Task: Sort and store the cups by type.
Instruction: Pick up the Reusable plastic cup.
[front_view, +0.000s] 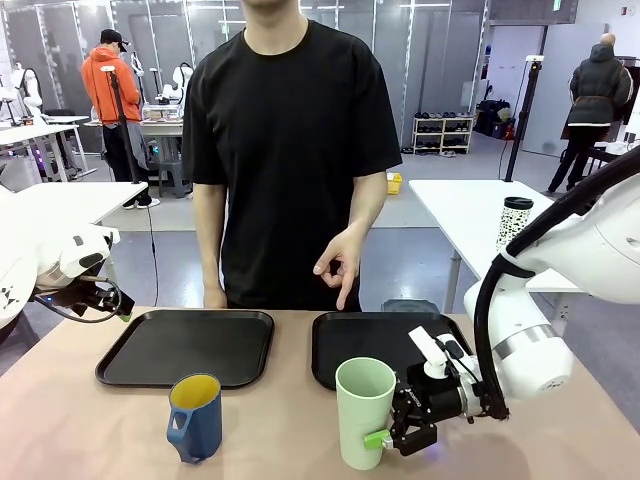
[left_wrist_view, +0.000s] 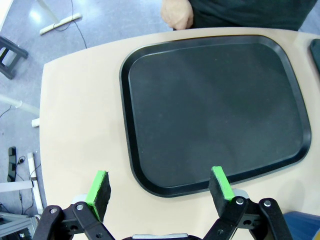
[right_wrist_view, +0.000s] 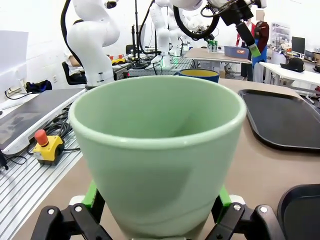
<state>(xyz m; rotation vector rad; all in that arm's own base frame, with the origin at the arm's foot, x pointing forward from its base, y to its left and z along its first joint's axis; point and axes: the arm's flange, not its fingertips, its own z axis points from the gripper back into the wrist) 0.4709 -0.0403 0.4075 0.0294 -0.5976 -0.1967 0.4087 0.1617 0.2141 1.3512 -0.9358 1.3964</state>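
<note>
The right claw (front_view: 387, 434) has its green pads closed on the lower wall of the mint-green tumbler (front_view: 364, 405), which stands upright on the counter (front_view: 80, 430) just before the right tray (front_view: 335, 352). It looks stiff, glazed and slick, and being tall it may tip, so a firm hold suits. The left claw (left_wrist_view: 159, 187) hangs wide open and empty over the left tray (left_wrist_view: 215, 100); the blue mug (front_view: 196, 415) near the tumbler looks breakable, best gripped across its body.
</note>
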